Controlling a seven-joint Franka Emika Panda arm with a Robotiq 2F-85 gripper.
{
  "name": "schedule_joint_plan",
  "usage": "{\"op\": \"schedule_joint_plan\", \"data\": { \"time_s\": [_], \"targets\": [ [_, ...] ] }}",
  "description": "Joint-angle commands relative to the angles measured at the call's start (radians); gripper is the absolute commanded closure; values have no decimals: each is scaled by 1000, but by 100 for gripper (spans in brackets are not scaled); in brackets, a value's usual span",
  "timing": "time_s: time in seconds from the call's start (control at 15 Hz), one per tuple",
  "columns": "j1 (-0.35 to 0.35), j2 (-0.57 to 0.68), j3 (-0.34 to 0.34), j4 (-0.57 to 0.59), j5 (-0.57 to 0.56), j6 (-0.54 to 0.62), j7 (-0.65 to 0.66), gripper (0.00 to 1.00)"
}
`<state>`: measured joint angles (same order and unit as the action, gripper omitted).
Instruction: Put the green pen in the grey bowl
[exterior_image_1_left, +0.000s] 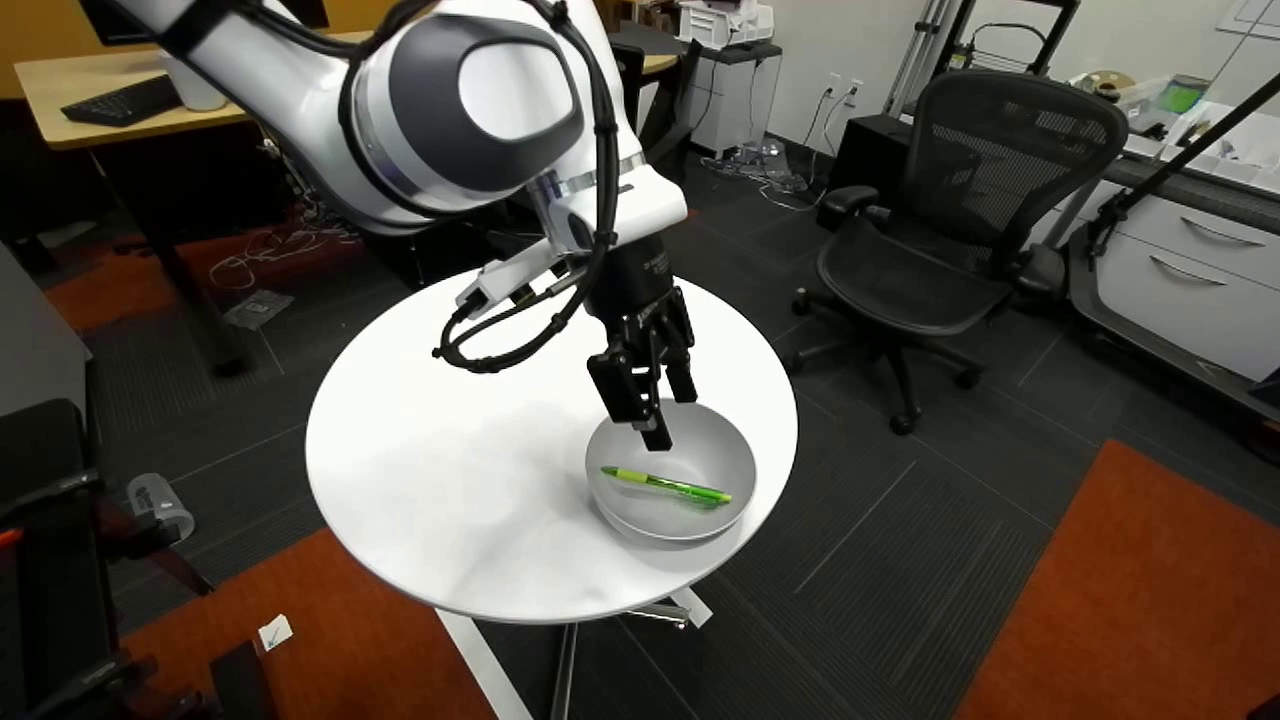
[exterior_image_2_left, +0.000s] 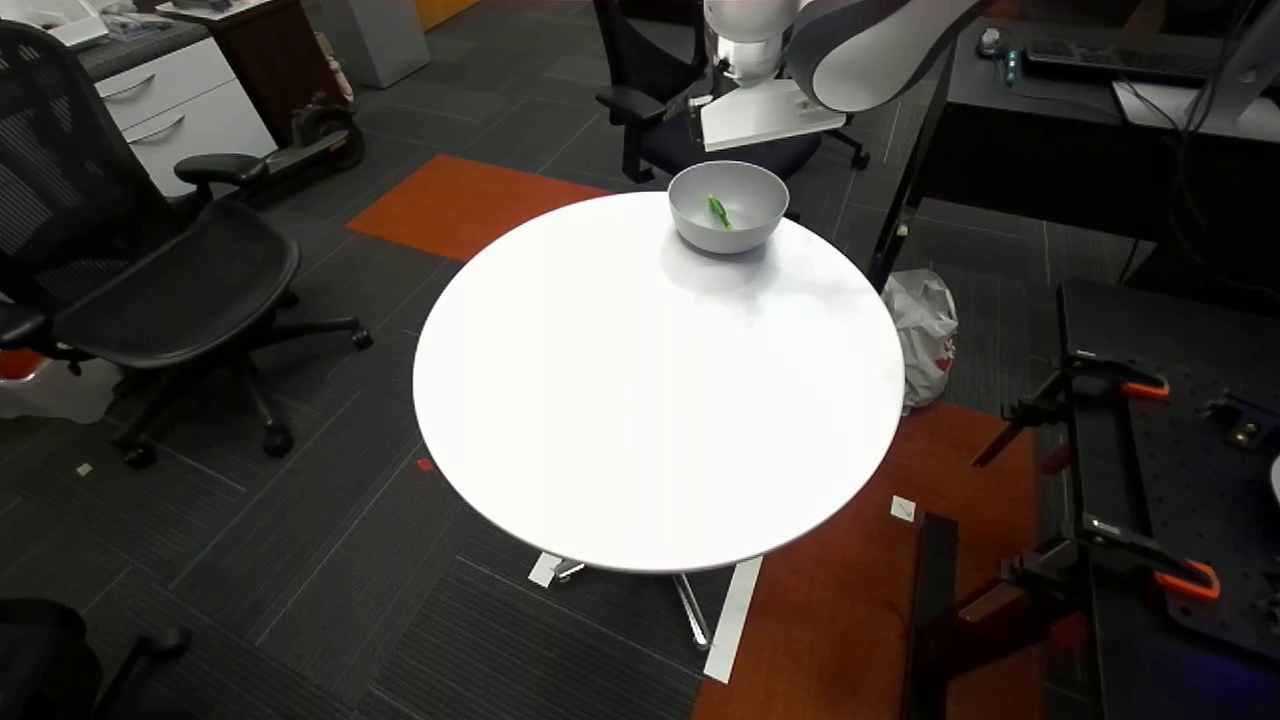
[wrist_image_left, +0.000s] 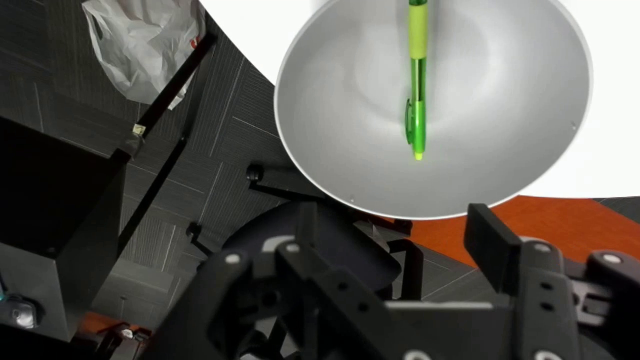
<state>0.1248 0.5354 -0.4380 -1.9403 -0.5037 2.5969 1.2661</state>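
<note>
Far to the left of my tool (exterior_image_1_left: 670, 415), in an exterior view, I see a black keyboard (exterior_image_1_left: 125, 100) in the background, and lower down, well apart from the tool, a see-through container (exterior_image_1_left: 160, 508) on the floor. Next comes my white and grey arm (exterior_image_1_left: 430, 120), reaching down to the tool from its upper left, with a black cable (exterior_image_1_left: 606, 150) running along it. The round white desk (exterior_image_1_left: 430, 450) spreads to the left of the tool and underneath. The tool itself points downward, and through the wrist view I find its two fingers (wrist_image_left: 492, 250) spread, a wide gap between them. Below the tool and slightly right sits the grey bowl (exterior_image_1_left: 720, 440), upright on the desk near its edge; one finger overlaps the rim in the wrist view, and I cannot tell whether they touch. The green pen (exterior_image_1_left: 665, 484) lies inside the bowl, below the tool, as both exterior views show me; in the wrist view its clip end faces the tool. To the right of the tool, off the desk, stands a black mesh office chair (exterior_image_1_left: 1000, 170), then lower down an orange floor patch (exterior_image_1_left: 1130, 590), and farther right I have a white drawer unit (exterior_image_1_left: 1200, 310).
</note>
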Motion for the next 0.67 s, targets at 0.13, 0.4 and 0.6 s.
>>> {"op": "schedule_joint_plan", "data": {
  "time_s": [0.13,0.4,0.6],
  "targets": [
    [10,4,-10,14,-23,-14,41,0],
    [-11,2,11,5,-6,-4,2,0],
    [-11,3,11,5,-6,-4,2,0]
  ]
}}
